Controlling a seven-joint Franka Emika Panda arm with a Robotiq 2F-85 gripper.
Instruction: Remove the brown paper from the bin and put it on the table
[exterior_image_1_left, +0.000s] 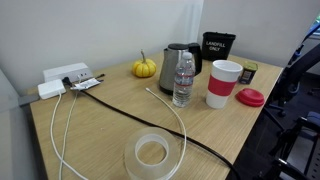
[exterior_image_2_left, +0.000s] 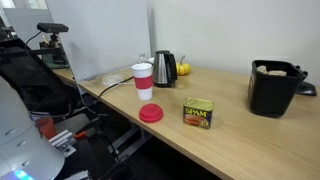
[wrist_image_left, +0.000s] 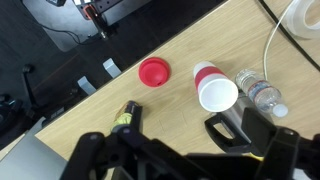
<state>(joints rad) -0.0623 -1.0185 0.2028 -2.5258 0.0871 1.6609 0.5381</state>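
The black bin marked "LANDFILL ONLY" (exterior_image_1_left: 218, 46) stands at the far end of the light wood table (exterior_image_1_left: 105, 125), behind the kettle. In an exterior view the bin (exterior_image_2_left: 275, 92) shows crumpled brown paper (exterior_image_2_left: 271, 69) in its top. My gripper (wrist_image_left: 190, 165) shows only in the wrist view, as dark fingers spread apart along the bottom edge. It is open and empty, high above the kettle (wrist_image_left: 238, 125) and the table (wrist_image_left: 170, 105). The bin and paper are out of the wrist view.
A steel kettle (exterior_image_1_left: 177, 62), a water bottle (exterior_image_1_left: 183, 80), a red-and-white cup (exterior_image_1_left: 224, 84), a red lid (exterior_image_1_left: 250, 97) and a SPAM can (exterior_image_2_left: 198, 113) stand near the bin. A small pumpkin (exterior_image_1_left: 145, 67), a tape roll (exterior_image_1_left: 152, 153), cables and a power strip (exterior_image_1_left: 62, 78) lie elsewhere.
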